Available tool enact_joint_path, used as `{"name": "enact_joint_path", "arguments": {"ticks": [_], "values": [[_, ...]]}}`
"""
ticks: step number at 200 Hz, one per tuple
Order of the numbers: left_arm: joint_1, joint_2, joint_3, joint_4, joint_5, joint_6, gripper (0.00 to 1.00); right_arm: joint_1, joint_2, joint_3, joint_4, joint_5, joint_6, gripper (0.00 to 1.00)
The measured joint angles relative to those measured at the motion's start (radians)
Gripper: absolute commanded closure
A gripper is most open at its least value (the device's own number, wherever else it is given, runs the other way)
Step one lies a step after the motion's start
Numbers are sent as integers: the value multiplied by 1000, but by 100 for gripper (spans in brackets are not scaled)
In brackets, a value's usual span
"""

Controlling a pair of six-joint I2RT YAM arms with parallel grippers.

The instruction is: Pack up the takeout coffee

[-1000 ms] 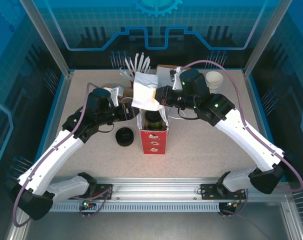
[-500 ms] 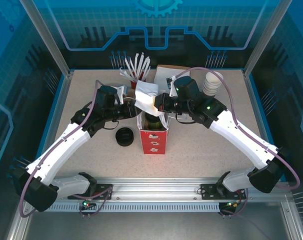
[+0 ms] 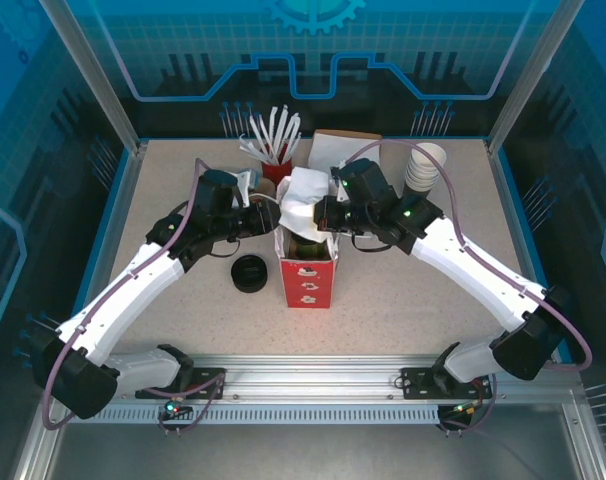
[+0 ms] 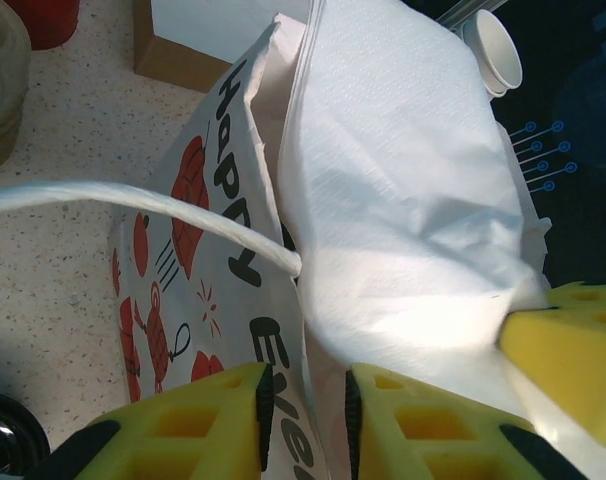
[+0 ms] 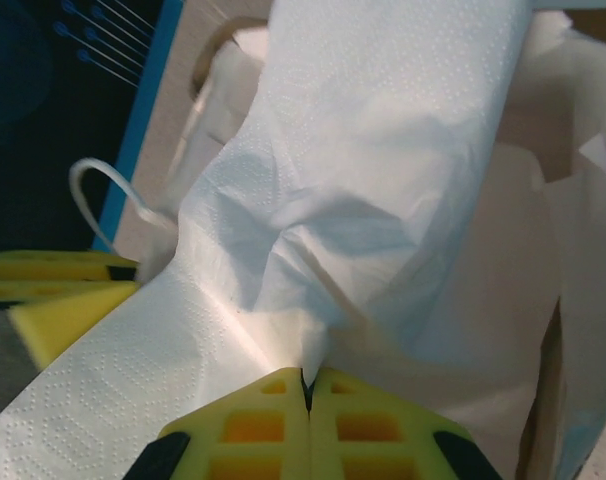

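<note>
The red and white paper bag [image 3: 307, 280] stands upright at the table's middle. In its open mouth sits the takeout coffee [image 3: 305, 247], whose dark olive top is partly covered by a white napkin [image 3: 301, 193]. My right gripper [image 3: 321, 213] is shut on the napkin [image 5: 383, 180], pinching a fold at its fingertips [image 5: 307, 378] just above the bag's mouth. My left gripper [image 3: 267, 212] is at the bag's left rim. In the left wrist view its jaws [image 4: 306, 388] stand a little apart, astride the printed bag wall [image 4: 198, 240], with the napkin [image 4: 403, 200] hanging beside.
A black lid stack [image 3: 250, 273] lies left of the bag. A stack of white-rimmed cups [image 3: 424, 165] stands at the back right, next to a flat box [image 3: 345, 143]. A red holder of white sticks [image 3: 275, 152] is behind the bag.
The right gripper has brought the napkin lower, from above the bag down to its mouth. The left gripper has shifted only a little, staying by the bag's left rim.
</note>
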Motion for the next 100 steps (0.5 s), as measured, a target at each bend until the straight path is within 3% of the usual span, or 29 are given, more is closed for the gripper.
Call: {"name": "enact_joint_path", "arguments": {"ticks": [100], "values": [[0, 0, -16, 47, 18, -7, 79, 50, 55, 63, -111, 68, -68, 100]]}}
